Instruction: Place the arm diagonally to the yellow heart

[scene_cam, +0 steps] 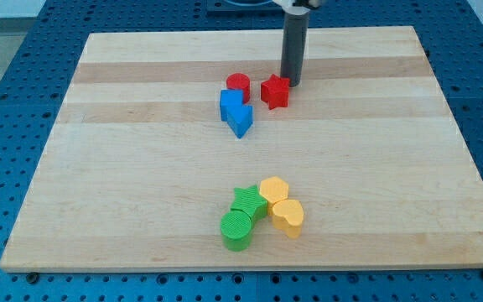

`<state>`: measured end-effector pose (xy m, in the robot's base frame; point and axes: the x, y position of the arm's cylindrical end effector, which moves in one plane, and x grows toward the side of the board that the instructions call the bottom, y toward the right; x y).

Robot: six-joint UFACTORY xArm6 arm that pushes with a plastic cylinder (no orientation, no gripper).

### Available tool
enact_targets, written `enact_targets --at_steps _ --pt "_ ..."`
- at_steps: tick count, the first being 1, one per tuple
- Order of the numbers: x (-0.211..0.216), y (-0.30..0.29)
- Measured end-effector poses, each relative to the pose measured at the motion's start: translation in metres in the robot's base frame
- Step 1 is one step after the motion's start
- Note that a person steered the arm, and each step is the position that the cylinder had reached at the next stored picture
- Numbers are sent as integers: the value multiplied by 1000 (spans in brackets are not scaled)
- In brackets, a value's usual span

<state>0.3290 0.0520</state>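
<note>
two red, two blue, two green, two yellow.

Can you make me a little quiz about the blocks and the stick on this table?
1. True or false: my tip is touching the yellow heart.
2. Which block is nearest my tip? A) green cylinder B) red star C) blue block
3. Fill in: the green star sits to the view's ____ of the yellow hexagon.

Key: 1 false, my tip is far off toward the view's top. 2 B. 3 left.
</note>
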Motion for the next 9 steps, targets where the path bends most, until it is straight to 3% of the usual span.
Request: enact_targets --at_steps 3,4,5,6,7,8,9 --pt "38 -39" --pt "35 -32" --pt "40 20" --pt "101 95" --pt "206 153" --pt "288 165" --pt "290 146"
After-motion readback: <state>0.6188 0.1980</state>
